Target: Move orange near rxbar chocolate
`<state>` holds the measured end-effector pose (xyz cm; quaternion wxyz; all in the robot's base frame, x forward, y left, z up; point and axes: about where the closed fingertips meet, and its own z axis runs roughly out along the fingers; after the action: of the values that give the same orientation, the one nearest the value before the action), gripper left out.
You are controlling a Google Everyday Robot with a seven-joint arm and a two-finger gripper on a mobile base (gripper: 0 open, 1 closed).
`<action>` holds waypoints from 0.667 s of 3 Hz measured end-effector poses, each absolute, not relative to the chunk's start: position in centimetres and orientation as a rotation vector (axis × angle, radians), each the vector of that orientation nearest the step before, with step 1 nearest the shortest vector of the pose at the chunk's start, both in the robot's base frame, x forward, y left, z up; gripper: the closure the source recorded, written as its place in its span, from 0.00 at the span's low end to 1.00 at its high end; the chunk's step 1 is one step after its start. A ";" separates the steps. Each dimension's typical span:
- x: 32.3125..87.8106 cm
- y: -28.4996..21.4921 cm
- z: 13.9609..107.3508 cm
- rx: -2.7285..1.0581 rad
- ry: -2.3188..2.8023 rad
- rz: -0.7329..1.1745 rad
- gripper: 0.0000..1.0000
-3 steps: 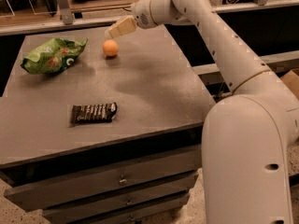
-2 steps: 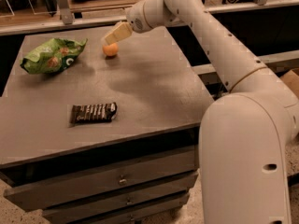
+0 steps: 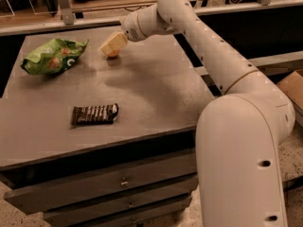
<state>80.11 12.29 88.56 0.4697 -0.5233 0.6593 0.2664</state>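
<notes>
The small round orange fruit [image 3: 112, 55] sat far back on the grey desk [image 3: 156, 93], directly under the cream claw [image 3: 111, 44], which hid most of it; whether it pinched the fruit could not be told. The flat dark-wrapped rxbar chocolate [image 3: 94, 114] lay well apart toward the near edge, long axis crosswise.

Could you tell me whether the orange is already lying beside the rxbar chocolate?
No, the orange sits far back under the hand, well apart from the rxbar chocolate near the front edge.
</notes>
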 end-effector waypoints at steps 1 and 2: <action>79.9 12.7 87.2 -1.292 1.632 0.660 0.00; 79.8 12.6 86.4 -1.292 1.650 0.657 0.00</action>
<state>79.83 12.61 86.37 0.4553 -0.5237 0.6689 0.2665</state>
